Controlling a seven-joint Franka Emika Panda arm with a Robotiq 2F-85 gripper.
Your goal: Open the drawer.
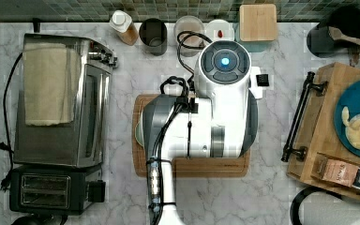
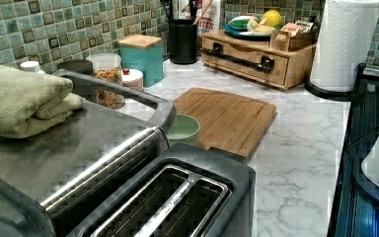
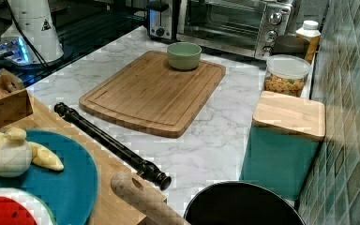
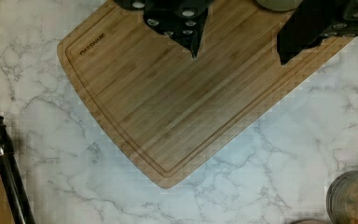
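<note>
None of the opening has been done, by the look of it: the drawer (image 2: 249,61) sits flush in its bamboo box with its black bar handle (image 1: 301,116) untouched, and the gripper (image 4: 237,53) hangs over the cutting board (image 4: 177,107) with its fingers spread apart and nothing between them. From the gripper, the handle lies well off to one side across bare marble countertop (image 1: 272,140), so the whole approach, the grasp on the bar and the pull are left to do. The arm (image 1: 206,117) covers most of the board in the top view. As for containers, a green bowl (image 3: 184,55) stands on the board's far end from the drawer, beneath or just beside the gripper, and I cannot tell whether anything is in it. Away from the gripper along the tiled wall stand a teal canister (image 3: 281,145) with a wooden lid, a clear jar (image 3: 287,75) holding what may be cereal or nuts, and a dark cup (image 1: 153,35). On top of the drawer box a blue plate (image 3: 51,178) carries banana pieces and a watermelon slice, beside a small box of packets (image 1: 344,173).
</note>
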